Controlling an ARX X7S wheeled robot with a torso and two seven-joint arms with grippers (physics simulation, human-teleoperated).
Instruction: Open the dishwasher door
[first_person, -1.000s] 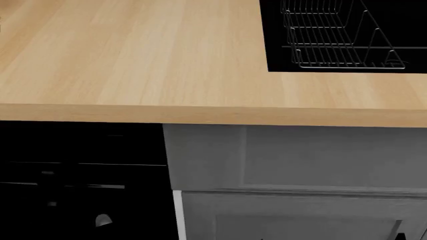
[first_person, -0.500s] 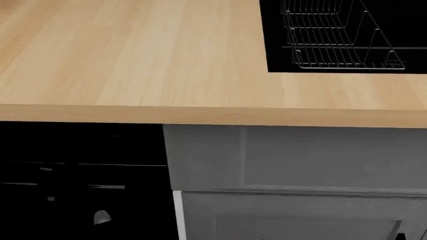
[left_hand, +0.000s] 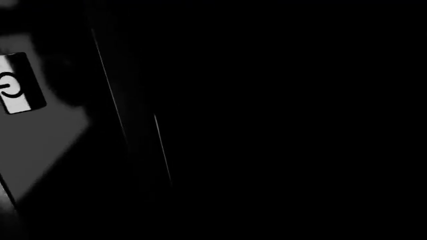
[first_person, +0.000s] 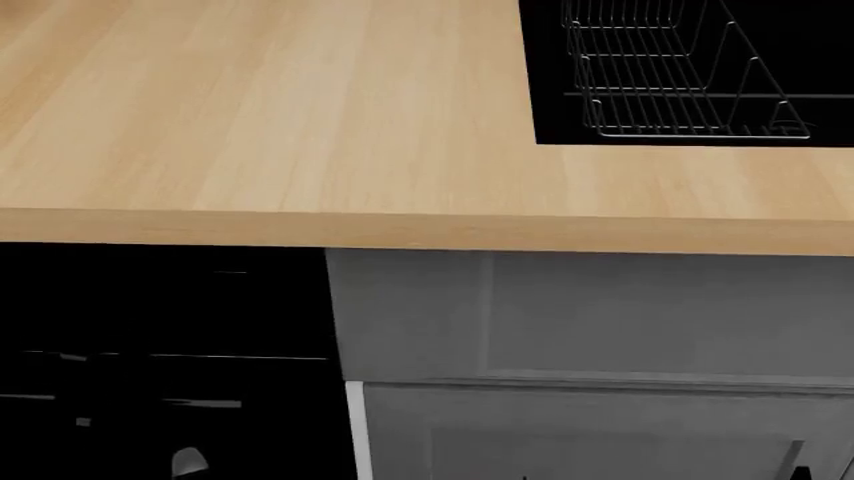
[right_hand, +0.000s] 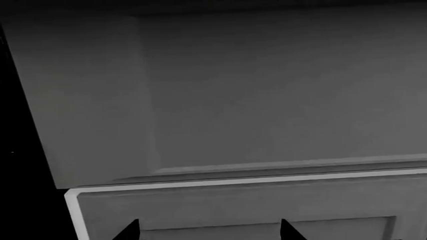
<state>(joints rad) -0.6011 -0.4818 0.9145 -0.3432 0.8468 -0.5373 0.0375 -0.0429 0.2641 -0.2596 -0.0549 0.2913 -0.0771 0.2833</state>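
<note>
The dishwasher door (first_person: 160, 300) is the glossy black panel under the counter at the lower left of the head view. Thin silver lines (first_person: 200, 357) cross it. The left wrist view is almost all black, very close to that panel (left_hand: 267, 120); it shows thin bright streaks and a white power-symbol button (left_hand: 17, 82). The left gripper's jaws cannot be made out against the black. A small pale part (first_person: 188, 461) shows low in front of the door. My right gripper (right_hand: 210, 232) is open and empty, its two black fingertips (right_hand: 130, 231) wide apart facing a grey cabinet front (right_hand: 267, 100).
A light wooden countertop (first_person: 267, 120) runs over the dishwasher and the grey cabinets (first_person: 601, 320). A black sink (first_person: 547, 80) with a wire rack (first_person: 681, 80) is set into the counter at the back right. A white strip (first_person: 355, 430) edges the lower cabinet.
In the head view the silver lines on the black door have shifted downward, and the small pale part in front of it has moved down and slightly left. The counter and cabinets have not moved.
</note>
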